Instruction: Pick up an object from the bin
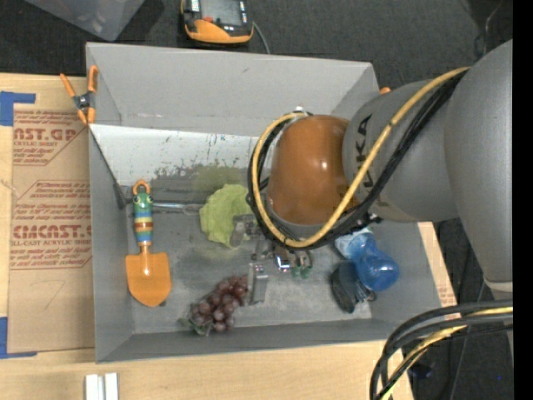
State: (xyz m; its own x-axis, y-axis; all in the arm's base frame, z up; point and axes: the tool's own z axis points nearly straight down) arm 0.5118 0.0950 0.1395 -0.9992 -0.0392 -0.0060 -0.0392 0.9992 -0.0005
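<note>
The gripper (260,275) is seen low over the middle of the grey bin's (225,82) floor, under the arm's rounded orange cover (304,169), which is ringed by yellow and black cables (265,152). Whether the gripper is open or closed cannot be told, and whether anything is held in it cannot be told either.

Two things are found closest to it. A bunch of dark purple grapes (218,305) lies just to its near left, with the bunch's right end just beside the gripper's tip; contact between them cannot be made out. A crumpled pale green leafy piece (225,213) lies just to its far left, towards the back wall.

An orange toy shovel (146,261) with a striped handle is laid along the left side, blade towards the near wall, well apart from the gripper. On the right, a blue lumpy thing (371,265) is seen with a dark grey thing (345,292) touching its near left side.
</note>
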